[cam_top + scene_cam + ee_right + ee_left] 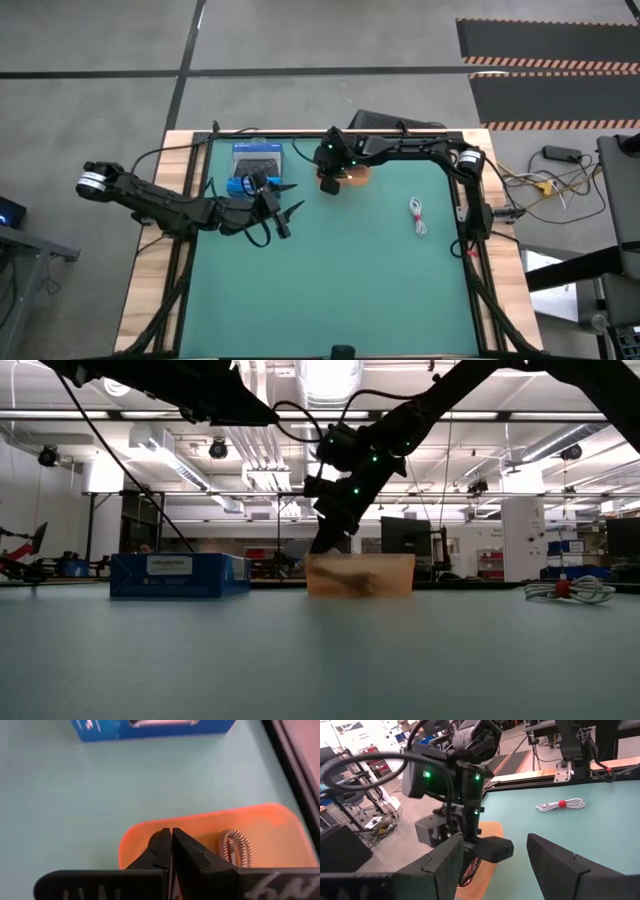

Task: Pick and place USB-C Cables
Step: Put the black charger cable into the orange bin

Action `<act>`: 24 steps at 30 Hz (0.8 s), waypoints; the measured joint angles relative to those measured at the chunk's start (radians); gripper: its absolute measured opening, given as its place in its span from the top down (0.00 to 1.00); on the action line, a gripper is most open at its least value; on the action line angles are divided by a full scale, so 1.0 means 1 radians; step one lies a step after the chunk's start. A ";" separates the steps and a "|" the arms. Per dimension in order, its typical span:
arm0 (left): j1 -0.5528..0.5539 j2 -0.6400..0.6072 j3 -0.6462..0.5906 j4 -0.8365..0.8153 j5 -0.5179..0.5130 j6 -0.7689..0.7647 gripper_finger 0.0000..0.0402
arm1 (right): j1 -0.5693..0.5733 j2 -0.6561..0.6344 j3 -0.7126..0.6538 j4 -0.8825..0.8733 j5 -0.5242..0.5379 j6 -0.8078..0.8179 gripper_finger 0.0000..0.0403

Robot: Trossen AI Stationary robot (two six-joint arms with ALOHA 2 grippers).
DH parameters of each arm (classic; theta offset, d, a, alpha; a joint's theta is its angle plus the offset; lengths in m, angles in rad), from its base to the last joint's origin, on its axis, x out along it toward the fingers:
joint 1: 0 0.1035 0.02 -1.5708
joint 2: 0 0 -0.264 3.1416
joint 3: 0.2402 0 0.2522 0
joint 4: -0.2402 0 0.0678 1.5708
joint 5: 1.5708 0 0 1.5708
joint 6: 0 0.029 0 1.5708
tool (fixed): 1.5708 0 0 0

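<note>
Right end effector (pixel 328 184): fingers pressed together, nothing visible between them in my right wrist view; tip is down in the orange tray (pixel 260 827) at the back of the counter (pixel 350 290). I can't see whether a thin cable is pinched lower down.
Left end effector (pixel 283 206): partly open, empty, hanging over the counter just in front of the blue box (pixel 256 163) and pointed toward the tray.
Grey braided cable (pixel 235 847): coiled inside the orange tray, just beside the right fingers, not held.
White cable (pixel 418 216): bundled with a red tie, lying loose on the green mat, well apart from the tray on the right arm's side. Not yet placed.
Other cables: red-pink and black ones I can't make out; the low view shows something dark in the tray but it's too blurred to name.
Step in hand: looks like a drop-off at the tray by the right arm, my guess from the tip sitting inside the tray.
How I'd do it well: lift straight up so the shut fingers don't snag the grey coil or tip the light tray; clear the rim before swinging sideways. Then go for the white cable, opening wide and coming down across the bundle near the tie so all loops get pinched together.
Watch for: left arm sits close to the tray; I'd keep it parked to avoid the arms crossing.
</note>
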 joint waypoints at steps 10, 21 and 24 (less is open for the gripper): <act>0.000 0.000 0.000 0.003 0.000 -0.001 0.49 | -0.004 -0.050 0.000 -0.033 0.000 0.021 0.98; 0.000 0.000 0.000 0.004 0.000 -0.002 0.49 | -0.034 -0.019 0.000 -0.098 -0.032 0.072 0.98; 0.000 0.000 0.000 0.005 0.000 -0.002 0.49 | -0.039 -0.016 0.000 -0.091 -0.080 0.108 0.98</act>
